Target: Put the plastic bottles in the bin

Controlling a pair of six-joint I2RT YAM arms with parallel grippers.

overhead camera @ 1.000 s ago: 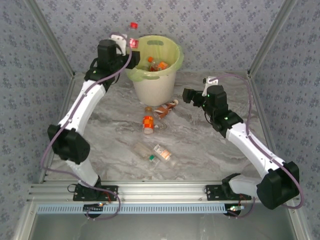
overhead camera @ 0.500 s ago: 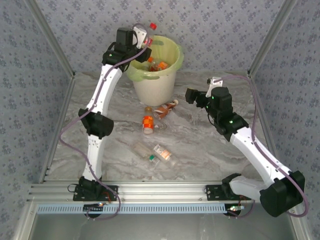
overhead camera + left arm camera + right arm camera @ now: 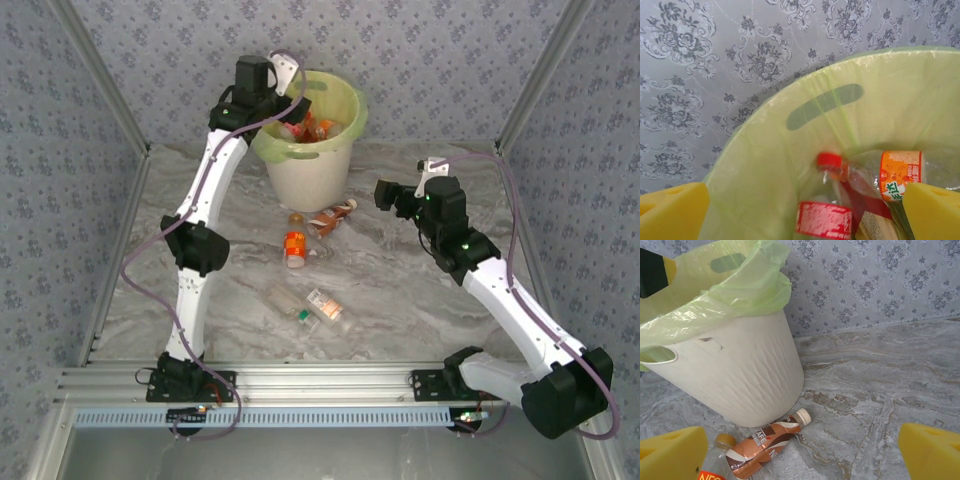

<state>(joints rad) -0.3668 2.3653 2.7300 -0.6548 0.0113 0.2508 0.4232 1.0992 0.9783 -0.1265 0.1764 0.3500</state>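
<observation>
The bin point(image 3: 308, 172) stands at the back of the table, a cream bucket with a yellow-green liner point(image 3: 765, 150). My left gripper point(image 3: 292, 97) hangs over its rim, open, yellow pads point(image 3: 670, 212) wide apart and nothing between them. Below it inside the bin lie a red-capped, red-labelled bottle point(image 3: 824, 220) and an orange-labelled bottle point(image 3: 900, 175). My right gripper point(image 3: 386, 193) is open above the table right of the bin point(image 3: 730, 375), with nothing between its pads. A brown coffee bottle point(image 3: 765, 442) lies at the bin's foot.
On the marble table in front of the bin lie the brown bottle point(image 3: 336, 214), an orange-labelled bottle point(image 3: 296, 246) and two clear bottles point(image 3: 325, 305) nearer the arms. Patterned walls close in the back and both sides.
My left gripper carried the red-capped bottle over the bin's rim and opened; the bottle now lies inside the bin. The right arm drifted slightly right.
</observation>
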